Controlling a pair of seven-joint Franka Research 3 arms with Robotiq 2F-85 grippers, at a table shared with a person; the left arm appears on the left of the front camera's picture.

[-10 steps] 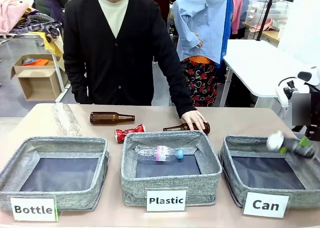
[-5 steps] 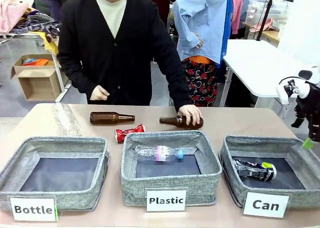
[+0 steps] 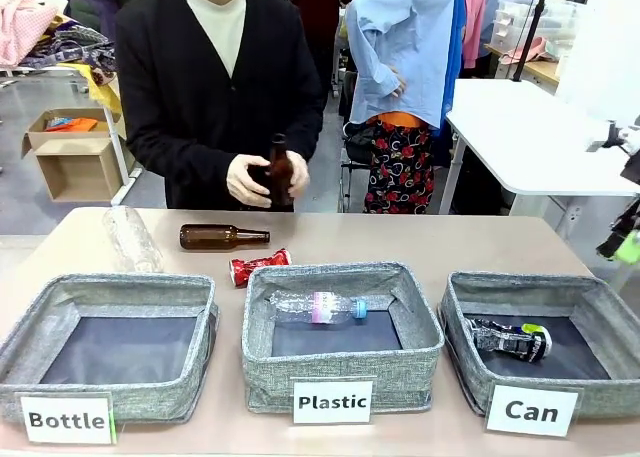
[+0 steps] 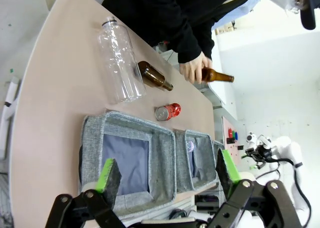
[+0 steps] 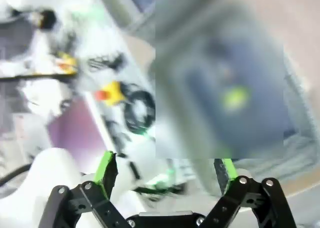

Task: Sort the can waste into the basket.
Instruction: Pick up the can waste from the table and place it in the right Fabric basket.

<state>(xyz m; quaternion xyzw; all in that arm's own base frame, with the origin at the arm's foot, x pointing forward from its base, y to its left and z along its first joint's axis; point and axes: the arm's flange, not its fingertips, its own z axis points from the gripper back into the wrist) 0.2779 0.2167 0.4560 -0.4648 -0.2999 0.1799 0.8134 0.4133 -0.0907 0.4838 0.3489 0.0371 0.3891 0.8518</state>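
On the table (image 3: 480,239), in the front view, the red can (image 3: 259,267) lies on its side, crushed and shiny. Its long axis runs roughly left to right, just behind the Plastic basket's (image 3: 380,270) far left corner. The black-and-silver can (image 3: 510,340) lies inside the Can basket (image 3: 520,281). The right claw (image 3: 624,243) hangs at the far right edge, well apart from the red can.

In the left wrist view, the left claw (image 4: 168,172) stands apart and empty. The red can lies ahead of it, beyond the Bottle basket (image 4: 162,143), so that arm is probably the nearer one.

In the blurred right wrist view, the right claw's fingers stand apart, holding nothing.
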